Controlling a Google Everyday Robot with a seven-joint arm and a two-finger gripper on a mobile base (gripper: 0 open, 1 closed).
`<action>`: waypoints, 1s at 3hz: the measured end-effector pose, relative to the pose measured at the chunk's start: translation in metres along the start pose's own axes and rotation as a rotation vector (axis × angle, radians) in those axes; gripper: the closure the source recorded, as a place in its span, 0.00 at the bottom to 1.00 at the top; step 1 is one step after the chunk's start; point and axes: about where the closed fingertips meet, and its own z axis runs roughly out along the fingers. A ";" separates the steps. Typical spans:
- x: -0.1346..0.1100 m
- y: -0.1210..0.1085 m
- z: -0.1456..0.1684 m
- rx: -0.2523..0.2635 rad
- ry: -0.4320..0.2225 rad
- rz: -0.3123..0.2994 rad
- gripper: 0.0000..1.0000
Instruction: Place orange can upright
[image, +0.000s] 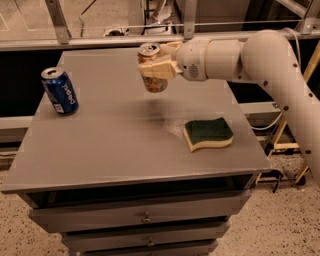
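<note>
The orange can (154, 83) is a coppery can with pale mottling and a silver top. It hangs nearly upright, top up, in the air above the far middle of the grey table (110, 150). My gripper (156, 67) comes in from the right on a white arm (260, 60) and is shut on the can, its cream fingers (155, 70) wrapped around the can's upper half. The can's base is a little above the tabletop, with its shadow below.
A blue Pepsi can (60, 91) stands upright at the table's far left. A green and yellow sponge (208, 133) lies at the right, near the table's right edge. Drawers (145, 217) sit under the tabletop. A metal rail (100, 41) runs behind the table.
</note>
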 end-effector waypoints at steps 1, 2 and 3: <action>-0.018 0.000 0.011 0.035 0.028 0.020 0.82; -0.029 0.000 0.018 0.061 0.057 0.037 0.59; -0.037 0.000 0.022 0.073 0.067 0.060 0.36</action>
